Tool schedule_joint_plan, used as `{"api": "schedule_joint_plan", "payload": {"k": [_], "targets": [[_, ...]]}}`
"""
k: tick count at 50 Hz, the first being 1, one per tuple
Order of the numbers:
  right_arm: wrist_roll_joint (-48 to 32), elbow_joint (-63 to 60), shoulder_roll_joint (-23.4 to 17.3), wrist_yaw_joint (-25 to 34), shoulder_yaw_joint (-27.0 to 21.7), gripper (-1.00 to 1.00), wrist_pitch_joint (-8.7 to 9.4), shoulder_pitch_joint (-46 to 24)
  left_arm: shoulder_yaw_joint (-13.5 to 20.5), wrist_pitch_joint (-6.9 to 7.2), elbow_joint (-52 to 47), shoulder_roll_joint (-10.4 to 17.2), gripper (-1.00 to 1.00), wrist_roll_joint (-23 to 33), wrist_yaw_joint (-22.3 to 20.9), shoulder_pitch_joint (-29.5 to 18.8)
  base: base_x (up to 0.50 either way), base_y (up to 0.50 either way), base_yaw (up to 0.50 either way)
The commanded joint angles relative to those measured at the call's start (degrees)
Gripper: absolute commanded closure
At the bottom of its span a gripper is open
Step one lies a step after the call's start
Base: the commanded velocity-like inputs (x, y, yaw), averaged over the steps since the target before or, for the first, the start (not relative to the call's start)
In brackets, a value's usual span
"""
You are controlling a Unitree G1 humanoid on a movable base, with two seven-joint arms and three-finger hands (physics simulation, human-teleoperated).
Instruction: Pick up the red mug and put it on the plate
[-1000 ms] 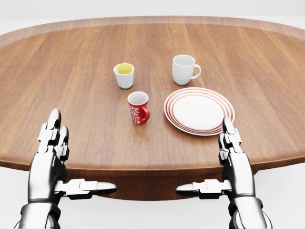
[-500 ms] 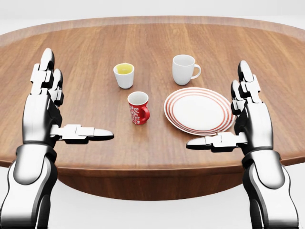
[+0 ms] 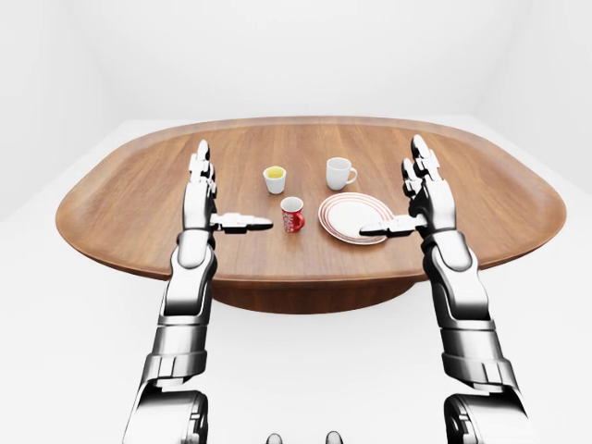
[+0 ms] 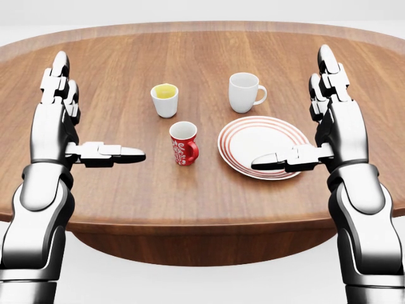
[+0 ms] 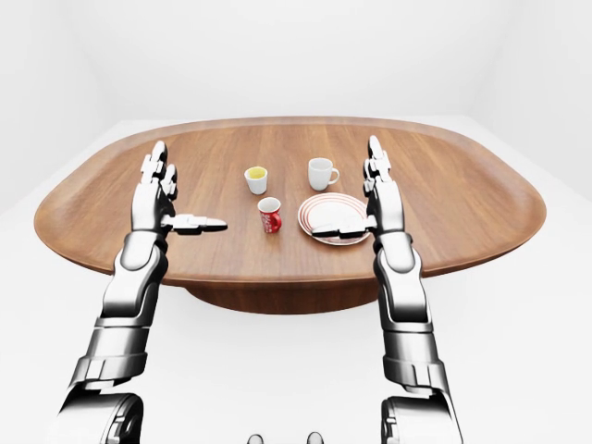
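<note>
Currently the red mug (image 4: 183, 143) is standing upright at the center of the head view, just left of the striped plate (image 4: 264, 147), looking rigid, light and glossy-slippery, while both the left hand (image 4: 60, 120) and right hand (image 4: 335, 123) are hovering spread wide and empty, so gripping around its body opposite the handle is seeming the likeliest hold.

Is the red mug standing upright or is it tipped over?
Upright. In the head view the red mug rests on its base on the table, its open rim facing up, beside the plate.

Red mug (image 4: 184, 144) upright, white inside, handle at 5 o'clock; red-ringed white plate (image 4: 264, 146) just beside, at its 3 o'clock, bare.
</note>
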Motion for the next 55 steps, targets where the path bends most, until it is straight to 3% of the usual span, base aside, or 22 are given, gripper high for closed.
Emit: {"api": "schedule_joint_plan", "payload": {"k": [1, 34, 55], "targets": [[-0.57, 2.08, -0.62, 0.40, -0.28, -1.00, 0.00, -1.17, 0.21, 0.00, 1.30, 0.48, -1.00, -0.26, 0.65, -1.34, 0.00, 0.00, 0.00], [-2.01, 1.98, -0.43, 1.30, 0.11, -1.00, 0.00, -1.12, -0.08, 0.00, -1.29, 0.29, -1.00, 0.25, 0.78, -1.14, 0.16, 0.00, 0.00], [-2.88, 3.11, -0.05, 1.94, 0.78, -1.00, 0.00, -1.84, 0.08, 0.00, -1.78, 0.39, -1.00, 0.30, 0.69, -1.35, 0.32, 0.00, 0.00]]}}
